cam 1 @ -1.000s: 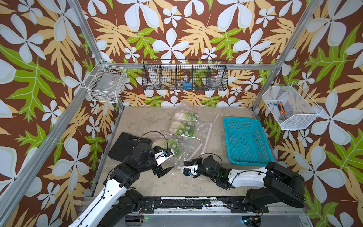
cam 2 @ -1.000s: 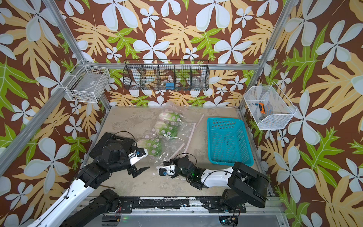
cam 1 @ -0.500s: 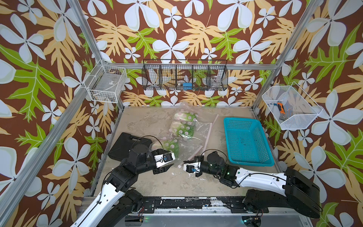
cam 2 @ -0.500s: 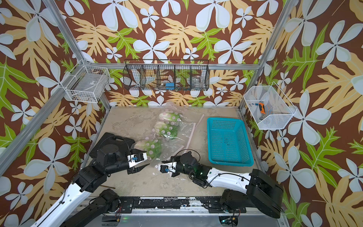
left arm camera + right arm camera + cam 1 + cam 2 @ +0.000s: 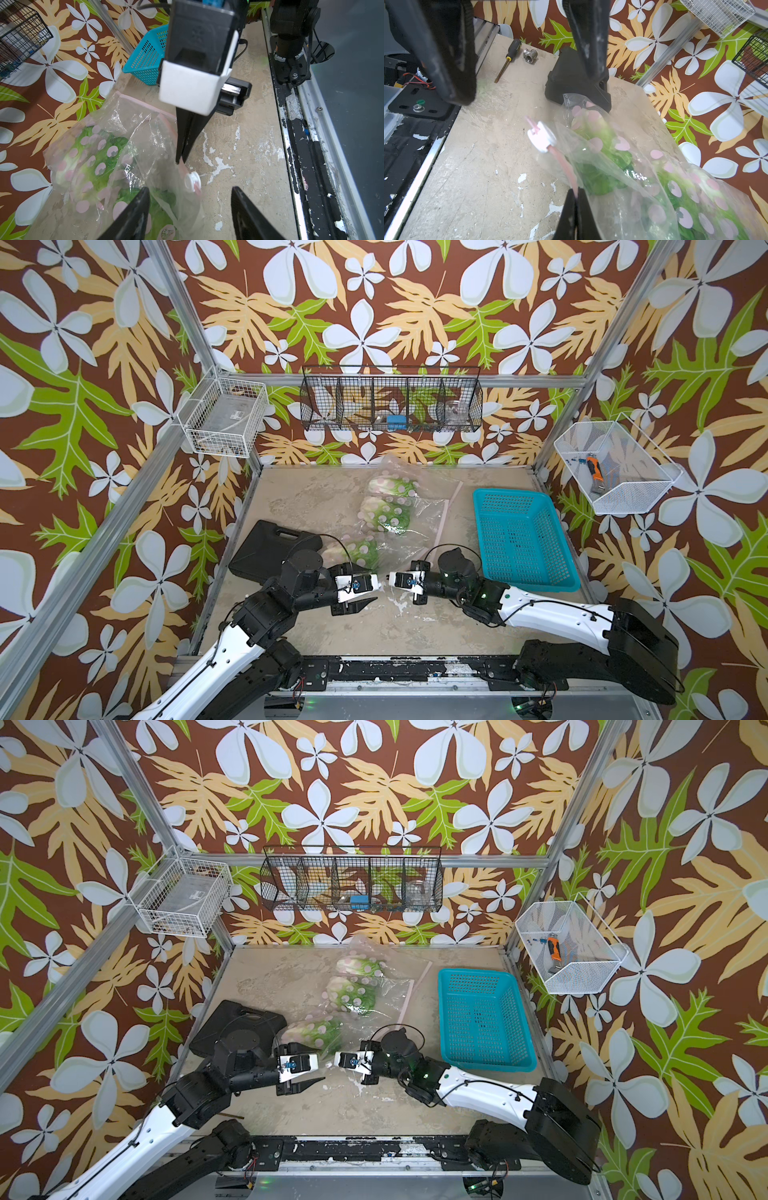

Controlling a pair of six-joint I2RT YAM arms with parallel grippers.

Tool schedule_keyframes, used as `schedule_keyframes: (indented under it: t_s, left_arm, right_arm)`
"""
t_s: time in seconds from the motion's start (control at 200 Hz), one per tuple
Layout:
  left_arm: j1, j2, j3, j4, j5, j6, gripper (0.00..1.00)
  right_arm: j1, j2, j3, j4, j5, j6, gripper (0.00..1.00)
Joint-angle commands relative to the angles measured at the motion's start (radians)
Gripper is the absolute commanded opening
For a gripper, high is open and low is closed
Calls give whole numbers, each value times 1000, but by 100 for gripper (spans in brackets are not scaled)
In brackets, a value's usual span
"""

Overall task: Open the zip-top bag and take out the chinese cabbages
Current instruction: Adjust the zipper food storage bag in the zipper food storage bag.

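The clear zip-top bag (image 5: 419,510) with pink dots lies mid-table in both top views, and the chinese cabbages (image 5: 384,512) show green and white inside it. My right gripper (image 5: 576,193) is shut on the bag's pink zip strip (image 5: 564,166), lifting that near corner. The white slider (image 5: 192,181) sits on the strip just beyond the right gripper (image 5: 179,160). My left gripper (image 5: 189,189) is open, its fingers either side of the slider and apart from it. In a top view the left gripper (image 5: 374,589) and the right gripper (image 5: 388,577) nearly meet tip to tip.
A teal basket (image 5: 523,539) stands at the right. A black case (image 5: 266,551) lies at the left, close behind the left arm. A screwdriver (image 5: 510,56) and a metal fitting (image 5: 530,56) lie near the front left corner. Wire baskets hang on the walls.
My left gripper has swung right toward the right gripper and its jaws have narrowed from wide open. The right gripper has shifted slightly away from the front edge, still pinching the zip strip.
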Motion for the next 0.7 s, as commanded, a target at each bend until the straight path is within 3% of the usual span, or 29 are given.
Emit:
schedule_keyframes:
  t_s: [0.0, 0.195, 0.285, 0.696]
  left_arm:
    - [-4, -13, 0, 17, -21, -26, 58]
    - [-4, -12, -10, 18, -58, -31, 46]
    - [-5, -2, -15, 34, -74, -54, 35]
    - [-7, 7, -53, 125, -104, -109, 31]
  right_arm:
    - [-7, 3, 15, -12, -24, 35, 0]
    - [-16, -4, 22, -11, -23, 47, 0]
    - [-18, -9, 24, -10, -23, 52, 0]
    - [-19, -18, 25, -33, -23, 64, 0]
